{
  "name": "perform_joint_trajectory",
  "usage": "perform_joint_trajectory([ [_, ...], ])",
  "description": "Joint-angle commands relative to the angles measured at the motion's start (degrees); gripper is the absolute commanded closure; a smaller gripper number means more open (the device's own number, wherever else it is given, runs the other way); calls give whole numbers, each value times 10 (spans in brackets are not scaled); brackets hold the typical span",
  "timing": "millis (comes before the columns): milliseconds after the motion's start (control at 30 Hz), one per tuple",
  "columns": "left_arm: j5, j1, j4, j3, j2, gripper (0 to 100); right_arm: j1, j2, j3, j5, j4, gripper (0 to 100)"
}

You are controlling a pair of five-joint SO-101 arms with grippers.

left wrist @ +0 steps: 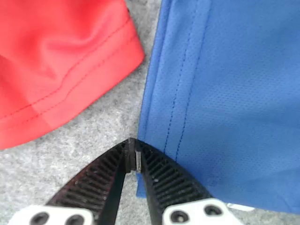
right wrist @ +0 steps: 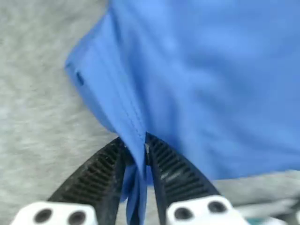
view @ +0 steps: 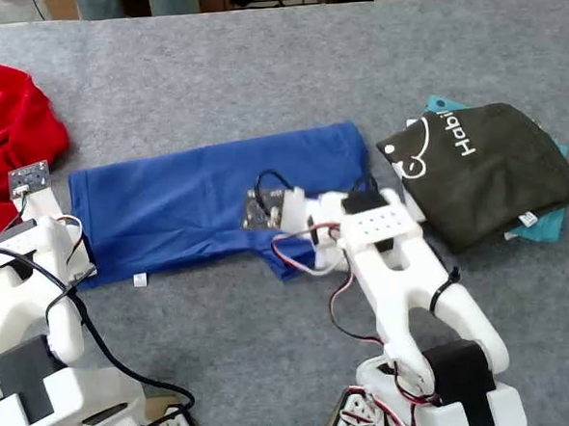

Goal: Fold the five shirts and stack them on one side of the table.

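Right jaws tight on edge of blue shirt (view: 197,204), left jaws shut beside it.

Red shirt (view: 4,124) runs off the left edge in the high view, so part of the heap is lost. Teal shirt (view: 546,224) is almost all buried under the dark shirt (view: 485,172), just a couple of corners poking out. The right arm (view: 405,283) covers a chunk of the blue shirt (view: 187,204) along its near hem. In the right wrist view, the fold pinched in the right tool (right wrist: 142,150) drops out of frame between the fingers. The small white tag (view: 140,279) is too tiny to read.
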State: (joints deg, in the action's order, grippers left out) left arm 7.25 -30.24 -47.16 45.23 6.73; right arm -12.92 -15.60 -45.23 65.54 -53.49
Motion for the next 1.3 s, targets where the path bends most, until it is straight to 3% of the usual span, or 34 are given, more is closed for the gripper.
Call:
perform_joint_trajectory([
  [0,-4,-4,6,0,22,971,-8,3,78,-2,-4,984],
  [233,-4,-4,6,0,22,970,-26,151,211,-2,-13,984],
  [933,-5,-4,6,1,22,970,-32,493,691,57,-187,979],
  [1000,-5,-4,6,1,22,970,-35,506,720,59,-203,949],
  [1200,-4,-4,6,0,22,970,-47,517,775,57,-240,706],
  [1267,-4,-4,6,0,22,970,-47,517,796,56,-251,669],
])
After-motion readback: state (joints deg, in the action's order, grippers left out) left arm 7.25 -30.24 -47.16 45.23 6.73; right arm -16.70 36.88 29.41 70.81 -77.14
